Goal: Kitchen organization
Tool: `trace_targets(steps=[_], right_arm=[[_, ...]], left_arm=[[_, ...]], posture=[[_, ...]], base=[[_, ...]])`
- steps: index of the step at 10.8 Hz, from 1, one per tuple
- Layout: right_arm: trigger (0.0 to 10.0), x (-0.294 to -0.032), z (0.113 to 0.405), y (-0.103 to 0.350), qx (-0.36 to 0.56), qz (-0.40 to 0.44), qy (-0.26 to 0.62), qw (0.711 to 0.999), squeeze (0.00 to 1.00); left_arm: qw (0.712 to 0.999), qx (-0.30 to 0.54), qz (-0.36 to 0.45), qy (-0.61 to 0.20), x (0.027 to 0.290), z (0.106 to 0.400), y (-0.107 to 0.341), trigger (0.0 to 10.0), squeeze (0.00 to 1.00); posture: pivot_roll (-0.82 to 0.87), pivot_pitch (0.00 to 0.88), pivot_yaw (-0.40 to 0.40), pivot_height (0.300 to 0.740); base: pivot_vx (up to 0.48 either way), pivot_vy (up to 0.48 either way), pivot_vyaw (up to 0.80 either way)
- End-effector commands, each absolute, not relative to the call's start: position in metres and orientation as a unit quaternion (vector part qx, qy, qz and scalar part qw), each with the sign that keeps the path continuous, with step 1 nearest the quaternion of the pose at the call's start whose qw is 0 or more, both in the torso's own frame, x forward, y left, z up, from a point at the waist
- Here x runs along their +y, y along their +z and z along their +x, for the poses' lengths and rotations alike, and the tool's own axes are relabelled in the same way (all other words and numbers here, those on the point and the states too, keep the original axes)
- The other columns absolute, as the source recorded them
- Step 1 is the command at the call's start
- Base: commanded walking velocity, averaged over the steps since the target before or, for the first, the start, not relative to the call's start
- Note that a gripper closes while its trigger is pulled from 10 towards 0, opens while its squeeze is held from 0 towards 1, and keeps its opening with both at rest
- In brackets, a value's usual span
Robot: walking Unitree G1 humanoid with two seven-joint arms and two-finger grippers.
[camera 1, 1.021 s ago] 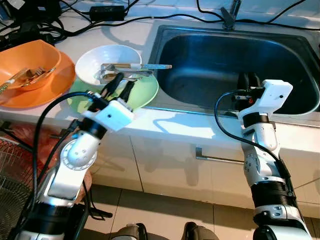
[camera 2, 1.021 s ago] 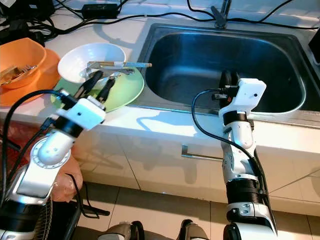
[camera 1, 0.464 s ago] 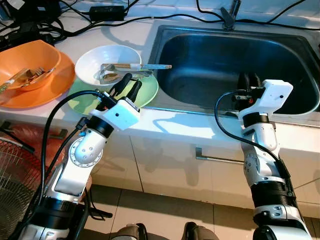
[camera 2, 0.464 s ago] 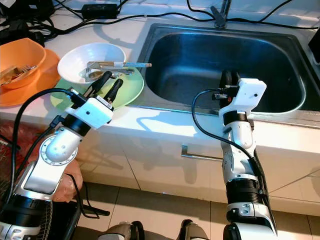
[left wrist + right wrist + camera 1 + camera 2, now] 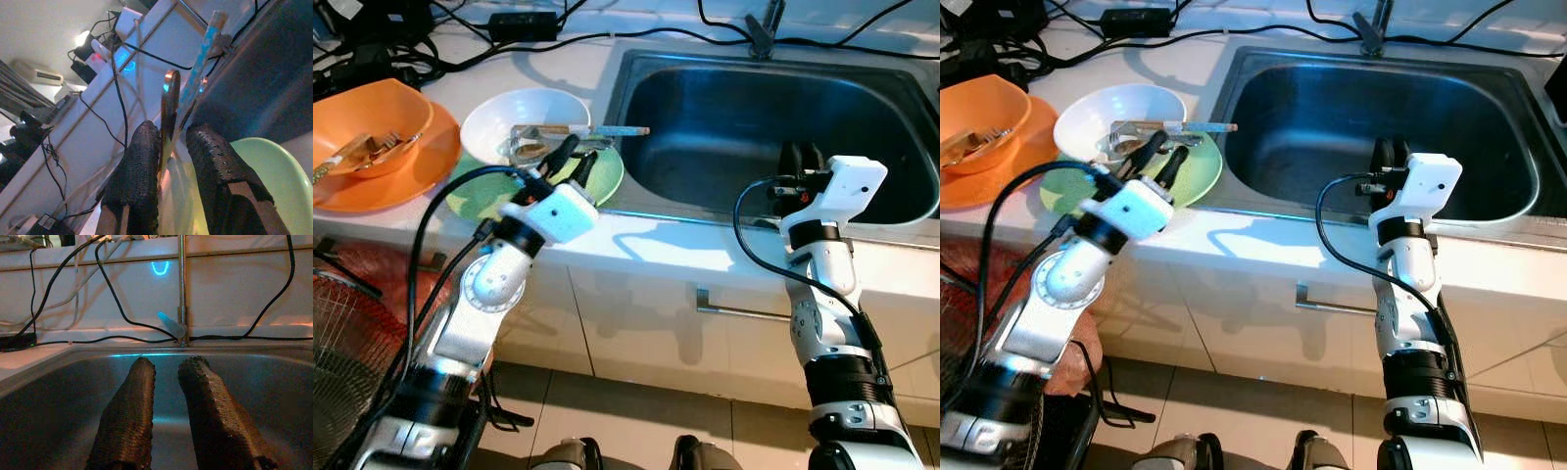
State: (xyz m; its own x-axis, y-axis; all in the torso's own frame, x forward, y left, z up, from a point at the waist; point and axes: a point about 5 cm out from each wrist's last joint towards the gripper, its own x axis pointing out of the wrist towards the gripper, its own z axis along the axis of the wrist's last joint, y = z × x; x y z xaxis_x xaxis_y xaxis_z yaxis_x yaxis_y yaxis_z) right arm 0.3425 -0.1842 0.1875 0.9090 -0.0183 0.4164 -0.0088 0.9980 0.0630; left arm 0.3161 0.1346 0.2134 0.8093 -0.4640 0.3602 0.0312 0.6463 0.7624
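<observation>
big steel sink (image 5: 773,117) fills the counter (image 5: 636,240) around 1 o'clock, and the right pincer (image 5: 800,157) hangs over its near edge, fingers slightly spread, empty. at 10 o'clock a green plate (image 5: 602,181) holds a white bowl (image 5: 499,122) with utensils (image 5: 578,132) across it. the left pincer (image 5: 570,162) is parted, straddling those utensils. i'd seat the handles deep between the pads (image 5: 139,161) before squeezing, then lift level.

left claw (image 5: 1159,157) over green plate (image 5: 1190,178)
</observation>
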Motion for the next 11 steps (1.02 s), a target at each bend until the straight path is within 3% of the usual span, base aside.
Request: trace_targets(steps=[1,2,3,11], right_arm=[[10.0,-0.182,0.342,0.182,-0.203,0.032,-0.003,0.979,0.00],[10.0,-0.183,0.342,0.182,-0.203,0.032,-0.003,0.979,0.00],[10.0,-0.184,0.342,0.182,-0.204,0.032,-0.005,0.979,0.00],[10.0,-0.182,0.343,0.181,-0.197,0.032,0.001,0.980,0.00]], left_arm=[[0.860,-0.275,0.403,-0.150,0.131,0.316,0.212,8.0,0.00],[0.860,-0.276,0.402,-0.151,0.130,0.316,0.212,4.9,0.00],[0.858,-0.280,0.403,-0.151,0.130,0.316,0.213,0.0,0.00],[0.849,-0.318,0.402,-0.129,0.130,0.312,0.240,0.0,0.00]], posture=[[0.05,0.138,0.063,0.740],[0.05,0.138,0.063,0.740],[0.05,0.145,0.060,0.740],[0.07,0.159,0.047,0.740]], base=[[0.000,0.000,0.00],[0.000,0.000,0.00],[0.000,0.000,0.00],[0.000,0.000,0.00]])
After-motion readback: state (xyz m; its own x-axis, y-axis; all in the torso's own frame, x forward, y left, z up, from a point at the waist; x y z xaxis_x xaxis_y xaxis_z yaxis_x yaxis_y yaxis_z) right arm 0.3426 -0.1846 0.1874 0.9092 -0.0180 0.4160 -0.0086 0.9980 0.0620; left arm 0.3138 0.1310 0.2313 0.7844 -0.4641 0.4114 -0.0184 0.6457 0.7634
